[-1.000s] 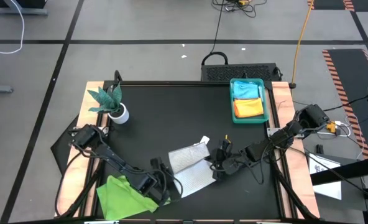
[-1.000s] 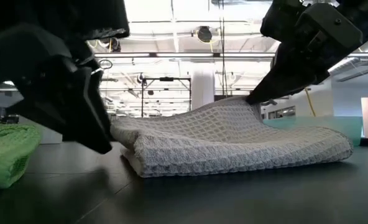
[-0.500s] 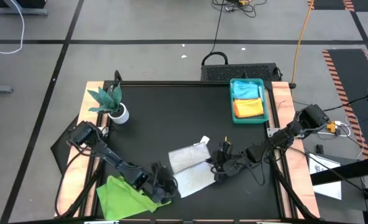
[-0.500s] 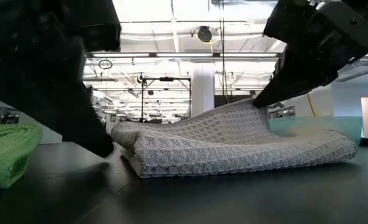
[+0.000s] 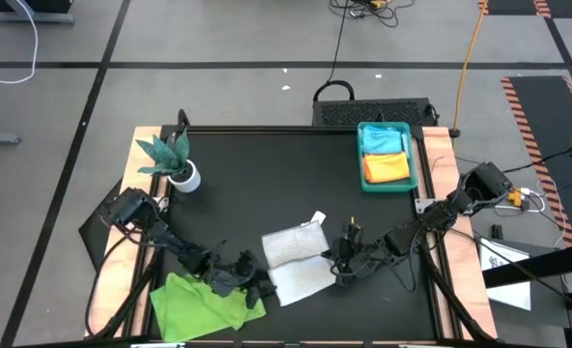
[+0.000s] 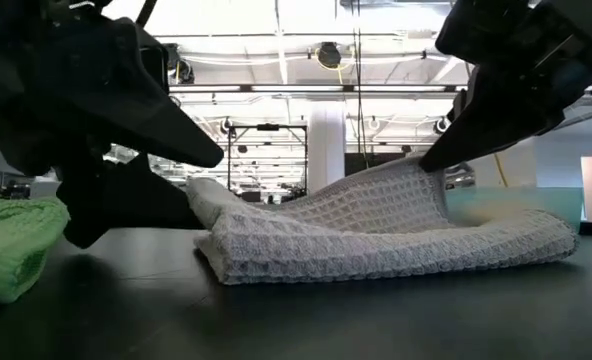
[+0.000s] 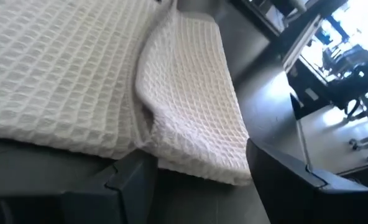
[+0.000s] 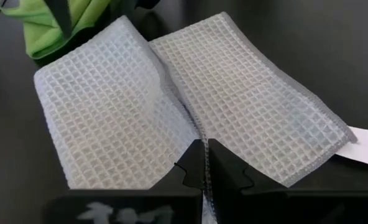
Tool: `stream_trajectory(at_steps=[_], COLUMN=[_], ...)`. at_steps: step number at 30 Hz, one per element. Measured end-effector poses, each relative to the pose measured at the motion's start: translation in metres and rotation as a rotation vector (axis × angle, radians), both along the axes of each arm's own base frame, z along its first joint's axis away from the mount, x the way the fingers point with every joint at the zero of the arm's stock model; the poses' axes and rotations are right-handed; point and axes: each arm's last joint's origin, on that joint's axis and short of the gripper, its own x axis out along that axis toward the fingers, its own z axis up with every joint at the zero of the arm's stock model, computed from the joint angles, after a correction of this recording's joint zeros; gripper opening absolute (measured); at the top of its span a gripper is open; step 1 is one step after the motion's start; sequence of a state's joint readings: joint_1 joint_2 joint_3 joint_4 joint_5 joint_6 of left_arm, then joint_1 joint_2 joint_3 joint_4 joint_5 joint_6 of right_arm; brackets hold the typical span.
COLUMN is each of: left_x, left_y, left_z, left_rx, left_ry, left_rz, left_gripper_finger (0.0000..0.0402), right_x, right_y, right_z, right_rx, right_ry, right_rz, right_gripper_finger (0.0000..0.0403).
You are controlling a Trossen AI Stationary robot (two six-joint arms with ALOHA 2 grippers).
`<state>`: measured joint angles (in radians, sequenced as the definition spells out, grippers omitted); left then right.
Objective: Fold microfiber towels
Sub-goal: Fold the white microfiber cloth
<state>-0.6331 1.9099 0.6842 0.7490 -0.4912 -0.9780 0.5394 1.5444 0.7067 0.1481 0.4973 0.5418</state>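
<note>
A white-grey waffle towel (image 5: 300, 266) lies near the table's front edge, doubled over with a fold at its left end (image 7: 171, 124). My right gripper (image 5: 336, 263) is shut on its right side and holds that part raised. My left gripper (image 5: 260, 283) is open and tipped nearly level at the towel's left end. One finger (image 6: 191, 150) is above that end and the other (image 7: 131, 177) is low beside it. A lime green towel (image 5: 197, 304) lies crumpled at the front left. Pale blue and orange towels lie in the teal tray (image 5: 414, 155). My right gripper pinches a hemmed edge of the white-grey towel (image 8: 199, 134) between its two shut fingers, where the two halves meet on the towel's right side. It comes slanting down from the table's right. That edge (image 6: 416, 175) is lifted; the rest lies slack on the table. Whether my left gripper touches the towel, I cannot tell.
A small plant in a white pot (image 5: 178, 164) stands at the far left. The teal tray sits at the far right corner. The dark tabletop (image 5: 267, 184) between the plant and the tray holds nothing.
My left gripper has tipped from pointing steeply down beside the towel's left end to nearly level, rolled about its own line and sunk a little. It has stayed open, and its fingers now bracket that end. The towel's left end looks slightly lifted.
</note>
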Motion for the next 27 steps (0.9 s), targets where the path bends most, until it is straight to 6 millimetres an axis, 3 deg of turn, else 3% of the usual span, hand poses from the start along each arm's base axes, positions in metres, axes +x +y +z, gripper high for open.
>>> stream_trajectory(at_steps=[7,12,17,25,27], left_x=[-0.001,0.003,0.005,0.001,0.0], left_y=[0.006,0.013,0.015,0.007,0.005], left_z=[-0.001,-0.002,-0.003,-0.002,0.002], left_rx=[-0.03,-0.03,-0.032,-0.007,-0.014], left_ry=[-0.027,-0.006,0.013,0.003,-0.009], left_rz=[0.029,0.048,0.02,-0.094,-0.111], left_gripper_finger=[0.0235,0.0204,0.0148,0.0017,0.001], right_x=[-0.002,-0.003,-0.004,-0.005,-0.006], right_y=[0.005,0.006,0.008,0.01,0.013], right_z=[0.0,0.001,0.001,0.001,0.001], right_rx=[0.002,0.007,0.005,0.004,0.001], right_ry=[-0.006,-0.01,-0.011,-0.011,-0.013], right_rz=[0.016,0.017,0.022,0.031,0.047], right_gripper_finger=[0.0002,0.0002,0.0002,0.0002,0.0002])
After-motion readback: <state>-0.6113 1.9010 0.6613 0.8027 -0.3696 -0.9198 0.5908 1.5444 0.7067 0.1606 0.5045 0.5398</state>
